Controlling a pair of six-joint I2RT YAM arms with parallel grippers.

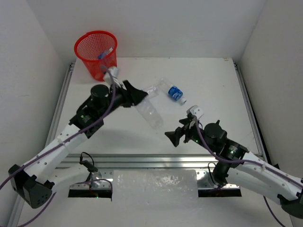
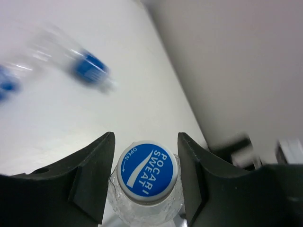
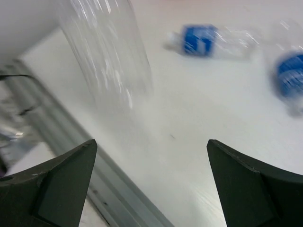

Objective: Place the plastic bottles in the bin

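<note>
Bottle [image 2: 147,177] neck clamped betw. L fingers [image 2: 94,175]; R fingers [image 3: 61,179] spread wide, apart from it.

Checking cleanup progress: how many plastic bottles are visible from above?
3 for certain: one bottle inside the red mesh bin, one clear unlabelled bottle in the left gripper, one blue-labelled bottle lying mid-table. A pale clear shape beside it may be a fourth.

A white table [image 1: 213,80] stands between white walls [image 1: 189,23]. A metal rail [image 1: 156,160] runs along its near edge, and a frosted clear block [image 1: 155,187] lies just beside that rail.
</note>
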